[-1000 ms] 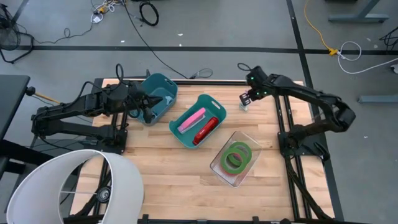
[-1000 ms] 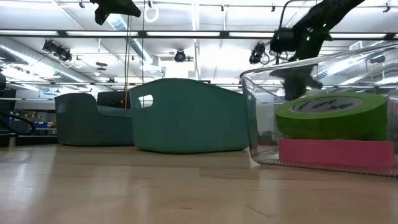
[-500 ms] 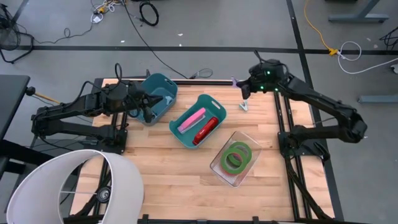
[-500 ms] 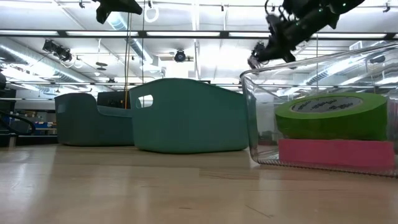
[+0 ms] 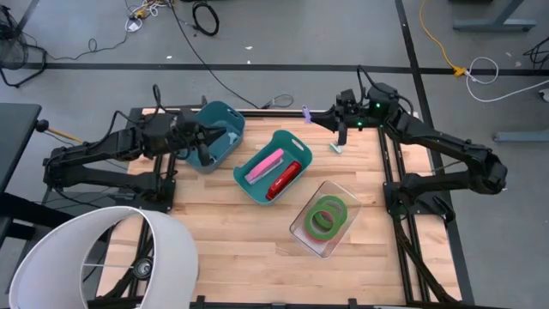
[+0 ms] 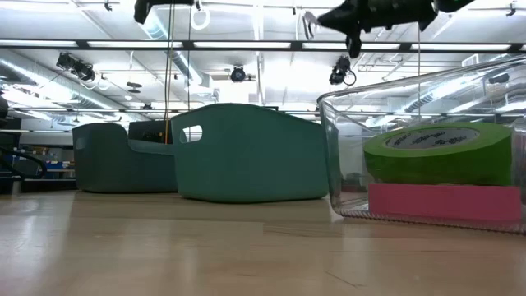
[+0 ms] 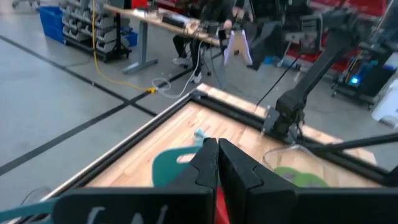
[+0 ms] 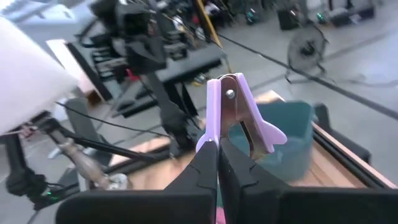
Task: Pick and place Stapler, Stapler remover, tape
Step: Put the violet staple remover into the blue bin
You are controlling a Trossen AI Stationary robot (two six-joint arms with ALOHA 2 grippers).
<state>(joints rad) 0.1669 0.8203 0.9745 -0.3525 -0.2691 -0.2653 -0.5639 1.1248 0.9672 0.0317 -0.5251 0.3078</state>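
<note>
Right, your right gripper (image 5: 319,117) is pinching the purple staple remover (image 8: 233,118) by one end, so the rest sticks out past the fingertips, up in the air over the back edge of the table (image 5: 223,240). Probably held high to clear the bin walls on the way over.

Left gripper (image 5: 199,142) is pressed together w/ nothing in it, parked over the small teal bin (image 5: 225,129) at the back left, out of the way.

Rest of the task items are already sorted: red stapler (image 5: 284,178) lies in the middle teal bin (image 5: 296,144) next to a pink one (image 5: 264,165), and the tape rolls (image 5: 327,215), green on top of pink, sit stacked in the clear box (image 5: 304,230) front right.

A small pale bit (image 5: 337,148) lies on the wood below the right arm; can't tell what it is.

Likely the small bin is where you're headed w/ the remover.
</note>
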